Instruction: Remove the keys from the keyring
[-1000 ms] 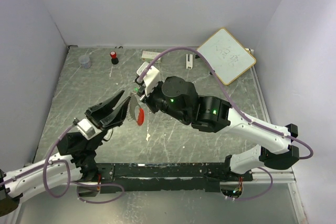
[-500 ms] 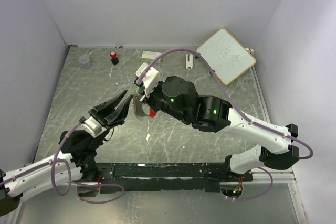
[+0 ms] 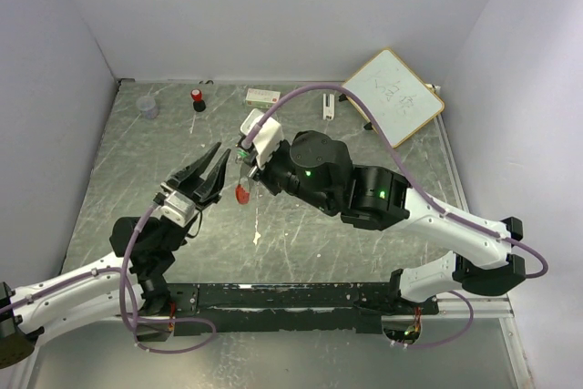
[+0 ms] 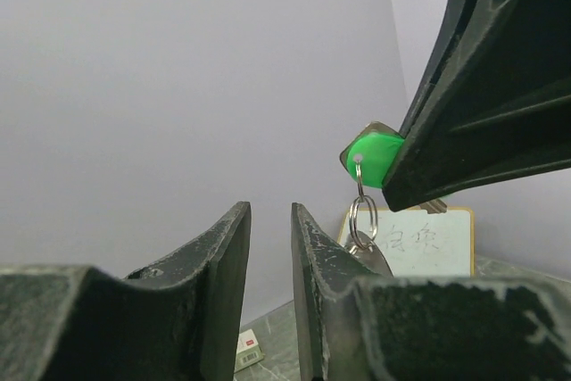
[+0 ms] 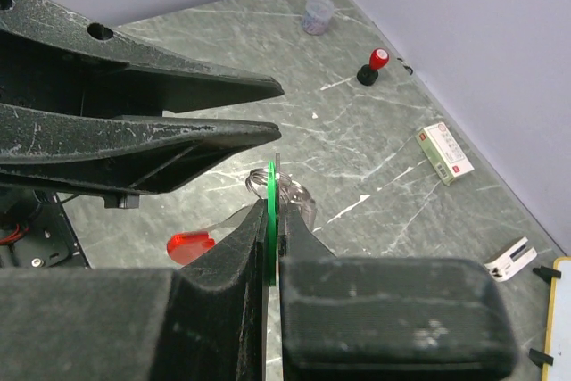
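Pinching green key (image 4: 375, 156) tight in my right gripper (image 5: 273, 210); keyring (image 4: 361, 220) hangs beneath, red key (image 5: 190, 244) dangling lower. My left gripper (image 4: 269, 211) gapes just beside keyring. Cup (image 5: 315, 13) at far corner, contents unclear.

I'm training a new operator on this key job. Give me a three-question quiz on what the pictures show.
1. True or false: the left gripper holds the ring.
2. What does the right gripper pinch? A ring, B green key, C red key.
3. Fill in: the whiteboard sits at the far ___ corner.
Key: 1 false, left gripper open and empty; 2 B, the ring hangs from it; 3 right.
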{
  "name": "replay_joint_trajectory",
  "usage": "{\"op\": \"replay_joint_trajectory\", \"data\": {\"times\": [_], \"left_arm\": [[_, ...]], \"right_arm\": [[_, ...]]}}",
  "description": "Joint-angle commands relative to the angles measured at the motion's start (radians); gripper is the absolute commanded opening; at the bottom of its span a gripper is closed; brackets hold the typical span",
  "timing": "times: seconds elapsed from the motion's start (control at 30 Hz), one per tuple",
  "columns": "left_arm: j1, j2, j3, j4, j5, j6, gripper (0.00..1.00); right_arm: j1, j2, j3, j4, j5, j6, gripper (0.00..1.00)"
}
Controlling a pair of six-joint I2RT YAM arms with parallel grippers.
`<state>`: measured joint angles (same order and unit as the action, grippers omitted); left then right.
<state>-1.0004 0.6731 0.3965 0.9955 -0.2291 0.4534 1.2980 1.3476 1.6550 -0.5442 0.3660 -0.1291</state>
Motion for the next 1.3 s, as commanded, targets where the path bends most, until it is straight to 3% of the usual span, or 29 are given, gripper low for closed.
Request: {"op": "replay_joint_trajectory", "data": {"times": [0.0, 0.47, 1.27], "left_arm": [[-0.003, -0.006, 0.038, 0.018, -0.005, 0.014, 0.36], [-0.003, 0.019, 0.067, -0.072, 0.118, -0.060, 0.35], [-0.003, 0.008, 0.066, -0.113, 0.159, -0.123, 0.34]], "right_arm": [[0.003, -0.031, 0.020, 0.032, -0.006, -0.018, 0.00], [0.003, -0.045, -0.006, 0.059, 0.002, -0.024, 0.00], [0.003, -0.063, -0.042, 0.078, 0.021, -0.032, 0.00]]}}
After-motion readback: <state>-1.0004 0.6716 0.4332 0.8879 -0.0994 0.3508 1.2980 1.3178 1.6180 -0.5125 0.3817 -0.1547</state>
